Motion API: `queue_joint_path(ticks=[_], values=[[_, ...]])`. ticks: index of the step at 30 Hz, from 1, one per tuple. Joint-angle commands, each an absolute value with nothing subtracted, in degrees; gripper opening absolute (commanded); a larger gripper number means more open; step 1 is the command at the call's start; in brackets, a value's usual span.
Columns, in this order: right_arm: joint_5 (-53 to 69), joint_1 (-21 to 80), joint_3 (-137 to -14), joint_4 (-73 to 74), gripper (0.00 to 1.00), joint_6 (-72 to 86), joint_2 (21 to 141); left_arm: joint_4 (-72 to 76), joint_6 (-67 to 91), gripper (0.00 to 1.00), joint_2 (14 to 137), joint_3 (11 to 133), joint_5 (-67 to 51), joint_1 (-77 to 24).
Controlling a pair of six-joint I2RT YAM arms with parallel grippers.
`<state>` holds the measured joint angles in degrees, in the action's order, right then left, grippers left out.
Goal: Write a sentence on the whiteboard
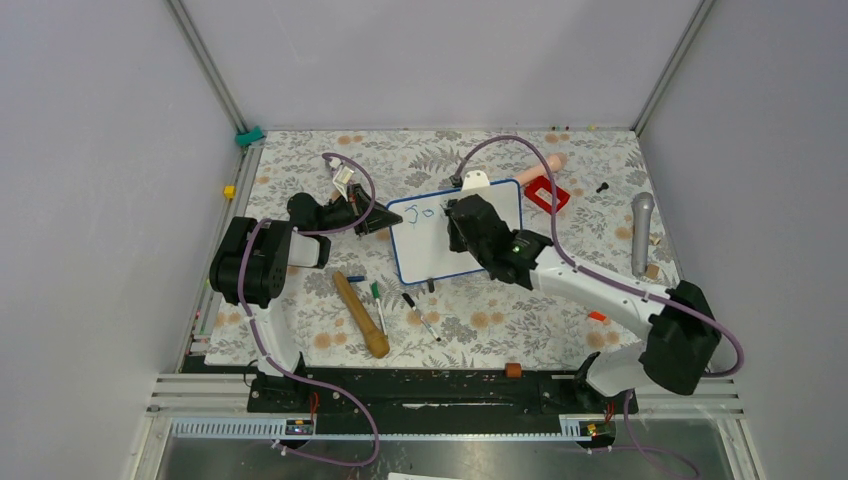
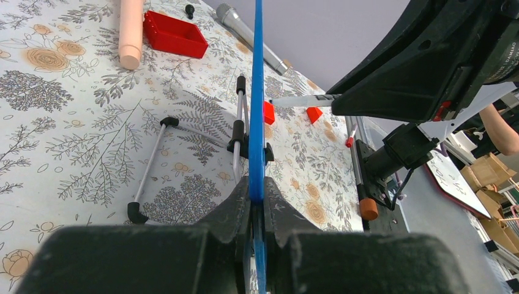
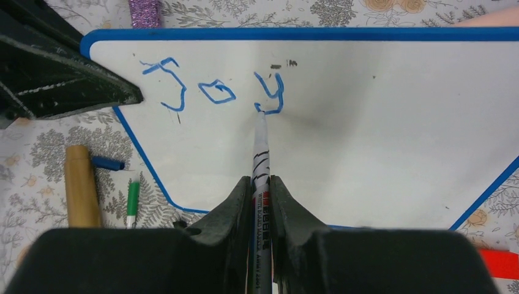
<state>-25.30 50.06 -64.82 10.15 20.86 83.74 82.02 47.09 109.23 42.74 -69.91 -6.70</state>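
Top and wrist views of 2 arms at the desk [image 1: 480,320]. The whiteboard [image 1: 422,250] sits near the middle of the desk, somewhat toward its far edge. The left pincer [image 1: 375,222] is clenched on the left edge of the board's blue frame (from the left wrist the frame appears edge-on, a thin blue line between the fingers). The right pincer [image 3: 261,187] is clamped on a marker [image 3: 260,147], whose tip touches the board at the tail of the last letter. Of the sentence [image 3: 211,89], 3 blue letters reading "Joy" stand in the board's upper left part. A wooden handle [image 1: 361,314] and a green pen [image 1: 377,295] lie toward the near edge, left of the board. A red tray [image 1: 546,193] sits just beside its far right corner. A microphone [image 1: 642,232] lies near the desk's right edge.
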Motion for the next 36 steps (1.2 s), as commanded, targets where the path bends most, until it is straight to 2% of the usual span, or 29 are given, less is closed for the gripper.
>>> queue_joint_path(ticks=[1,8,17,36], values=[[-24.00,49.44,-59.43,0.63,0.00,19.76,76.70,84.44,41.70,0.00,109.85,42.87,-75.13,-7.65],[-24.91,49.48,-54.08,-6.69,0.00,18.39,72.49,84.46,41.75,0.00,109.85,42.98,-75.20,-7.65],[-32.34,49.48,-52.19,-7.35,0.00,19.08,70.65,84.46,41.75,0.00,109.85,43.00,-75.23,-7.72],[-33.96,49.48,-48.91,-11.54,0.00,17.61,67.34,84.45,42.95,0.00,109.72,43.94,-76.61,-8.43]])
